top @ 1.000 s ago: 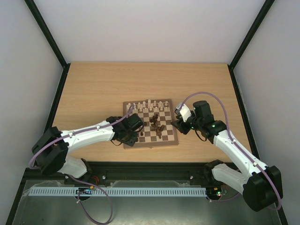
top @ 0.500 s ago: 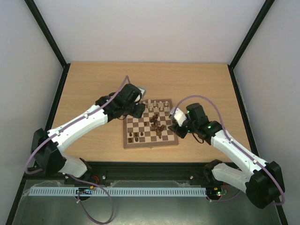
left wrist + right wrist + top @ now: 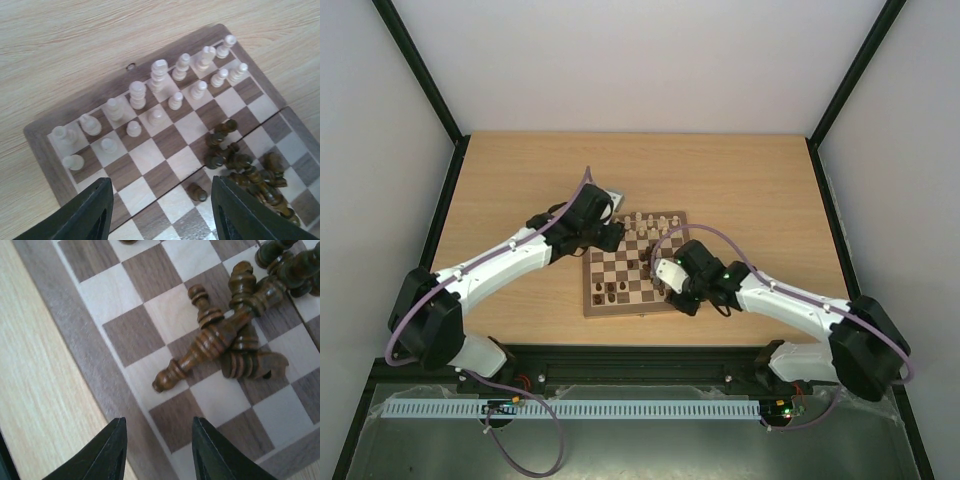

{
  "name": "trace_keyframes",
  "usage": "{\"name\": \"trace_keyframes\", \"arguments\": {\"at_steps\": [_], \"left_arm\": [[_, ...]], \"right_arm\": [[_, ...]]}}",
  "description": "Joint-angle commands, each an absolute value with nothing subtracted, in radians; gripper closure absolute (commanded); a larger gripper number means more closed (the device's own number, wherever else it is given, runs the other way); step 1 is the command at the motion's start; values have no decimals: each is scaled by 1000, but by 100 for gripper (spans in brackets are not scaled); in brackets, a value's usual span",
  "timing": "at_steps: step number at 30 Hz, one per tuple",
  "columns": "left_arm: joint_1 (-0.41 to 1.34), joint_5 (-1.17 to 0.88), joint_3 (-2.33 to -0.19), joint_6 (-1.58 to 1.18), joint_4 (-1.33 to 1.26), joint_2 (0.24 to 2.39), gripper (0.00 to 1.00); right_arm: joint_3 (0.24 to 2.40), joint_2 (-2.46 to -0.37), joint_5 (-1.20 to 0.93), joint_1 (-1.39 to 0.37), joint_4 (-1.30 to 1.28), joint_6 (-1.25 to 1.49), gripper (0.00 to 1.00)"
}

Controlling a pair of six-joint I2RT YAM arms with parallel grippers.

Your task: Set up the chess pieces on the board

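The board (image 3: 642, 309) lies at the table's middle. Cream chess pieces (image 3: 159, 75) stand in two rows along its far side. Dark chess pieces (image 3: 225, 337) lie heaped on the middle squares, and one dark pawn (image 3: 198, 192) stands alone beside the heap. About five dark pieces (image 3: 605, 292) stand near the board's near left corner. My left gripper (image 3: 160, 210) hovers open above the board's far left part, nothing between its fingers (image 3: 90, 212). My right gripper (image 3: 159, 450) is open above the board's near edge, just short of the fallen dark pieces, holding nothing.
Bare wooden table (image 3: 750, 180) surrounds the board on all sides. Black frame posts (image 3: 845, 90) and white walls enclose the table. A black rail (image 3: 640, 360) runs along the near edge between the arm bases.
My left arm swung from the board's near left corner to its far left part, and its jaws opened. My right gripper moved left from beside the board to over its near edge, jaws narrowing slightly.
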State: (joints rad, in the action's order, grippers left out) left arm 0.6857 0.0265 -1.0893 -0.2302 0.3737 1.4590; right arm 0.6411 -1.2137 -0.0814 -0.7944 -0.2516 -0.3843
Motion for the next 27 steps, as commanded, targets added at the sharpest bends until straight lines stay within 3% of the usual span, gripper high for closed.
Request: {"name": "trace_keyframes", "arguments": {"at_steps": [1, 9, 27], "left_arm": [[670, 35, -1065, -219, 323, 1417, 43], [670, 52, -1058, -210, 324, 1405, 42], [670, 55, -1055, -208, 333, 1411, 41]], "right_arm": [[733, -1302, -50, -807, -225, -329, 63], [793, -1396, -89, -806, -215, -267, 62], [754, -1442, 76, -807, -213, -305, 67]]}}
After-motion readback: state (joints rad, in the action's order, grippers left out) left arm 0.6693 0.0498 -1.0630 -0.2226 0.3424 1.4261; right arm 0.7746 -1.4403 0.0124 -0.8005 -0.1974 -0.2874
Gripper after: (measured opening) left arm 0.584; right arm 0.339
